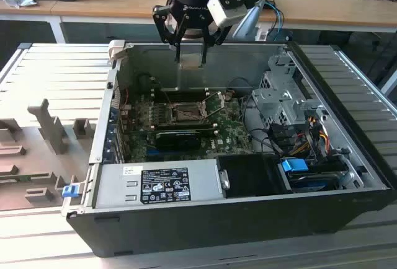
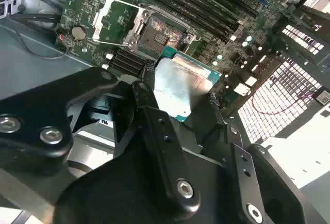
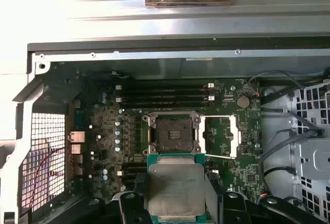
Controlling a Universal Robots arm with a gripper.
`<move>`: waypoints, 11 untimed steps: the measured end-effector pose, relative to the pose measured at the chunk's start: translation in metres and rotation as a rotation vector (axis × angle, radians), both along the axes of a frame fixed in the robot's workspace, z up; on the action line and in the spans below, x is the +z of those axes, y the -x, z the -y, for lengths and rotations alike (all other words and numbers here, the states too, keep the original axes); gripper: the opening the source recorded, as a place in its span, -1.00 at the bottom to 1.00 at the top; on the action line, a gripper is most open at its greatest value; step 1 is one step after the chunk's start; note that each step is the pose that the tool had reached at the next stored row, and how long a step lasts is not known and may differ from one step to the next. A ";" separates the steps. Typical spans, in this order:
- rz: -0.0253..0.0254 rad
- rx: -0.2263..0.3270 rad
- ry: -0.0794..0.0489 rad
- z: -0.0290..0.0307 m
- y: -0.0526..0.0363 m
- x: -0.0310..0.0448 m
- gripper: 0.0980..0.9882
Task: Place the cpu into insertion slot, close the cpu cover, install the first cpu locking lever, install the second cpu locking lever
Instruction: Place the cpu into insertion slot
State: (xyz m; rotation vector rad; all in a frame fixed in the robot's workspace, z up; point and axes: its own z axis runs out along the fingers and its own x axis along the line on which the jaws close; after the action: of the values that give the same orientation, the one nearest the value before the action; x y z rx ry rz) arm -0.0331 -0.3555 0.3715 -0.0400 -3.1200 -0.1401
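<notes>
My gripper (image 1: 190, 53) hangs over the back of the open computer case (image 1: 205, 219), shut on the cpu (image 1: 190, 58). In both wrist views the cpu (image 2: 180, 87) (image 3: 175, 190) is a flat square chip with a pale silver top and green rim, clamped between the black fingers (image 2: 147, 92). The insertion slot (image 3: 172, 133) (image 2: 154, 35) lies bare on the green motherboard, a short way below and ahead of the chip. The cpu cover (image 3: 221, 136) (image 2: 116, 22) is swung open and lies flat beside the slot. A thin lever wire (image 3: 219, 156) runs along the cover's edge.
Memory sticks (image 3: 165, 92) lie beyond the slot. A long black card (image 1: 180, 137) sits in front of it. A grey power supply (image 1: 161, 182) fills the case front, and a drive cage (image 1: 282, 98) with cables (image 1: 310, 129) stands at the exterior view's right. Grey fixture blocks (image 1: 49, 132) stand outside the case.
</notes>
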 end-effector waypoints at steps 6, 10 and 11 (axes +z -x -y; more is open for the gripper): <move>0.0000 -0.034 0.000 0.0000 0.0000 0.0000 -0.04; 0.0000 -0.057 0.000 0.0000 0.0000 0.0000 -0.04; 0.0000 -0.062 0.000 0.0000 0.0000 0.0000 -0.04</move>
State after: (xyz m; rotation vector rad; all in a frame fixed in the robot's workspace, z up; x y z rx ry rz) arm -0.0331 -0.3555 0.3715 -0.1360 -3.1200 -0.1410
